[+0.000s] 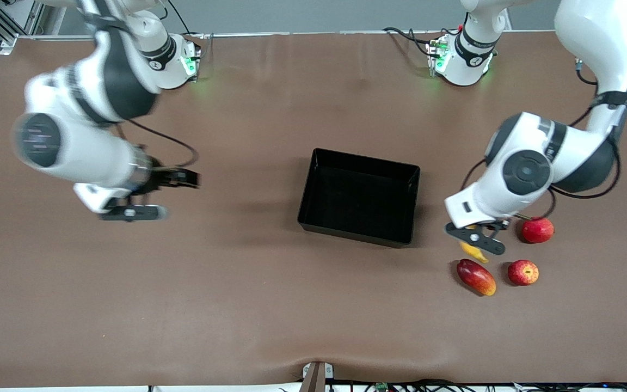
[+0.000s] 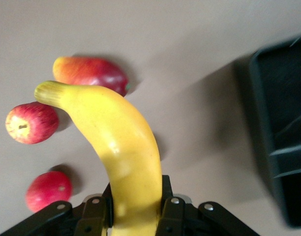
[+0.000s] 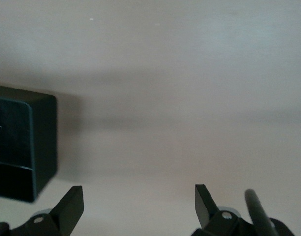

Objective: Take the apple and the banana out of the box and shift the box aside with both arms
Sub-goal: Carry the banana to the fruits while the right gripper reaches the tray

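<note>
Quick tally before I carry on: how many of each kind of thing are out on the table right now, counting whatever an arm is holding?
Banana: 1, held in the left end effector
Streaked apple: 1
Plain red round fruit: 1
Mango: 1
Black tray: 1
Total: 5

A big brown surface (image 1: 270, 305) fills the room, with a grey floor (image 1: 313, 13) along its top edge.
</note>
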### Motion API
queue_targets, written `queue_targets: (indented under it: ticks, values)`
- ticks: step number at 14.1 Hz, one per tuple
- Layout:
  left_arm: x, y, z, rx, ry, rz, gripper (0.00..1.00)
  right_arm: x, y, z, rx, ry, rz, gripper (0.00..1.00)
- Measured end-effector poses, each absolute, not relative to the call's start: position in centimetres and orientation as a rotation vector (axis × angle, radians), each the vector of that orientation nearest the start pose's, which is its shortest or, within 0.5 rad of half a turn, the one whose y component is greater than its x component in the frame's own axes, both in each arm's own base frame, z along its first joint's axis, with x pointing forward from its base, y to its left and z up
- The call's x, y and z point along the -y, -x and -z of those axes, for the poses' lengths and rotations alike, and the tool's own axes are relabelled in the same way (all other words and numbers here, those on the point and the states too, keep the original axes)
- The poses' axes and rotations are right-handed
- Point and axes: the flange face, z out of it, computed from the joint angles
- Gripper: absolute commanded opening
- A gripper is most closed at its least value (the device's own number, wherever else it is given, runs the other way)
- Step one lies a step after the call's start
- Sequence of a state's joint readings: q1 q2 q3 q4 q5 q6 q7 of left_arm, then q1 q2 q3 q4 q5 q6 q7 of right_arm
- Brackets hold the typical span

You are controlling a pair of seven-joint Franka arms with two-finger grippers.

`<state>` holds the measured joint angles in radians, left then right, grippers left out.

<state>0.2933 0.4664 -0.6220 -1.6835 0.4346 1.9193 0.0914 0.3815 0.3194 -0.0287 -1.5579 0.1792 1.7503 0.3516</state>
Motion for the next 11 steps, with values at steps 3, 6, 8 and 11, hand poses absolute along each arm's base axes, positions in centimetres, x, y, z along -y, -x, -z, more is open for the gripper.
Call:
queue_targets:
  ticks: [3,6,8,11]
  values:
    - [7.5,-63.2,-32.6,-0.973,2.827,-0.165,0.00,-33.7,-57.7,-40.7,-0.131,3.028,-0.207,1.00]
    - [3.5,-62.2,-28.7,-1.044,2.773,-0.105,0.00,-42.0,-54.2,-34.1,-0.177,3.045,-0.197,1.00]
    - [2.0,-61.6,-26.4,-1.060,2.787,-0.079,0.00,-45.8,-52.2,-29.5,-0.206,3.052,-0.180,1.00]
    - [1.7,-61.0,-23.3,-1.081,2.837,-0.038,0.00,-48.3,-51.0,-25.0,-0.251,3.044,-0.140,0.86]
